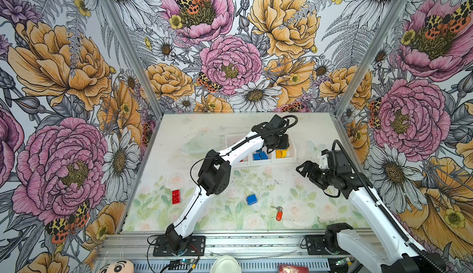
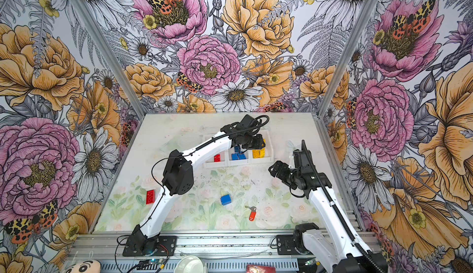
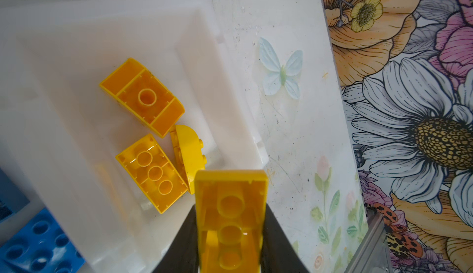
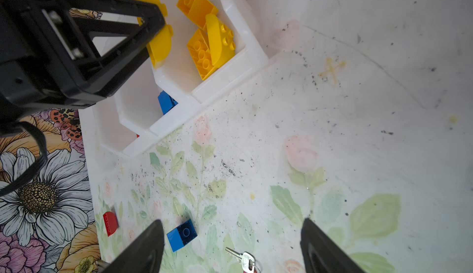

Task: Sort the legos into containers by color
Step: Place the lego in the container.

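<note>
Left gripper (image 3: 230, 205) is positioned over the row of three joined white bins (image 1: 261, 163), above the end bin (image 3: 194, 54) on the right arm's side. A yellow rounded-top brick (image 3: 230, 236) is clamped between its fingers (image 3: 275, 241). The jaws are set narrow, and each finger is pressed to one long side of the brick.

The brick's long axis is laid crosswise to the fingers, and one short end projects on either side of them. Its hollow underside, with three tubes in a row, is turned to the wrist camera. The rounded back is turned away. The brick is held in the air over the end bin.

Three yellow bricks are counted in that bin:
- a sloped brick (image 3: 142, 97), underside up
- a rectangular brick (image 3: 152, 173), underside up
- a rounded brick (image 3: 189, 156), tipped on its side and leaned against the rectangular one

Blue bricks (image 1: 260, 155) are seen in the middle bin. One small red brick (image 2: 217, 157) is seen in the other end bin.

Right gripper (image 4: 231, 220) is spread wide with nothing between its fingers. It is held above the table (image 4: 358, 105), near the yellow end of the bin row.

Loose on the table:
- a long red brick (image 1: 175, 196) beside the left arm, long axis run near-to-far
- a blue brick (image 1: 251, 199) near the middle
- an orange-red key tag (image 1: 279, 215) with a metal key, near the blue brick but apart from it
</note>
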Controlling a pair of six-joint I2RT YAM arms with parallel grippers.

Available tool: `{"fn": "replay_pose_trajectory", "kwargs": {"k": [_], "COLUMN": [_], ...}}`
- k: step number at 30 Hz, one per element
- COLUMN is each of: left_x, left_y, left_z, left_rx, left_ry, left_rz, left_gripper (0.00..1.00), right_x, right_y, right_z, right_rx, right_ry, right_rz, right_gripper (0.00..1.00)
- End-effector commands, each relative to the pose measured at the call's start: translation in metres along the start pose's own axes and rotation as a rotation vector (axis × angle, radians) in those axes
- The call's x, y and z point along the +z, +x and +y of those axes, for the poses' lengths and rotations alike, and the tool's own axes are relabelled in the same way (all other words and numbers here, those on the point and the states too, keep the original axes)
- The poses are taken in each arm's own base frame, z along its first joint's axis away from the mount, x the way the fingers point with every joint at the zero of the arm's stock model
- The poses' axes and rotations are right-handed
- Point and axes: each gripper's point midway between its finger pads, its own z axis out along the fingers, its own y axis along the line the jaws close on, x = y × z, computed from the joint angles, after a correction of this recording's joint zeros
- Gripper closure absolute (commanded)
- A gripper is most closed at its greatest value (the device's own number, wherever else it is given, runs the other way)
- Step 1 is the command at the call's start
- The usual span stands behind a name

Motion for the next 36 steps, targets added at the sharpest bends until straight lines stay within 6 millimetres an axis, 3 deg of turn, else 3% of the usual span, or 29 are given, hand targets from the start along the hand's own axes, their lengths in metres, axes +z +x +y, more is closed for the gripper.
{"fn": "replay_pose_trajectory", "kwargs": {"k": [1, 3, 5, 8, 13, 19, 28, 36], "left_x": [0.001, 0.002, 0.0, -0.011, -0.045, -0.086, -0.16, -0.209], "left_y": [-0.009, -0.01, -0.012, -0.015, -0.014, 0.0, 0.034, 0.085], "left_z": [-0.005, -0.004, -0.005, -0.009, -0.009, 0.007, 0.047, 0.115], "left_rx": [0.006, 0.006, 0.009, 0.013, 0.014, 0.009, -0.049, -0.193], "left_ry": [0.031, 0.023, 0.021, 0.016, -0.006, -0.058, -0.135, -0.261], "left_rz": [-0.013, -0.02, -0.03, -0.05, -0.079, -0.095, -0.142, -0.141], "left_gripper": [0.41, 0.26, 0.2, 0.16, 0.14, 0.12, 0.11, 0.13], "right_x": [-0.006, -0.006, -0.006, -0.007, -0.01, -0.009, -0.014, -0.008], "right_y": [-0.005, -0.005, -0.007, -0.01, -0.016, -0.019, -0.01, 0.007], "right_z": [0.007, 0.008, 0.009, 0.014, 0.022, 0.023, 0.021, 0.023], "right_rx": [-0.02, -0.026, -0.033, -0.045, -0.073, -0.08, -0.107, -0.164], "right_ry": [-0.018, -0.019, -0.02, -0.027, -0.031, -0.019, -0.003, 0.003], "right_rz": [-0.005, 0.002, 0.008, 0.013, 0.025, 0.037, 0.051, 0.093], "right_gripper": [0.15, 0.15, 0.15, 0.16, 0.16, 0.16, 0.16, 0.16]}}
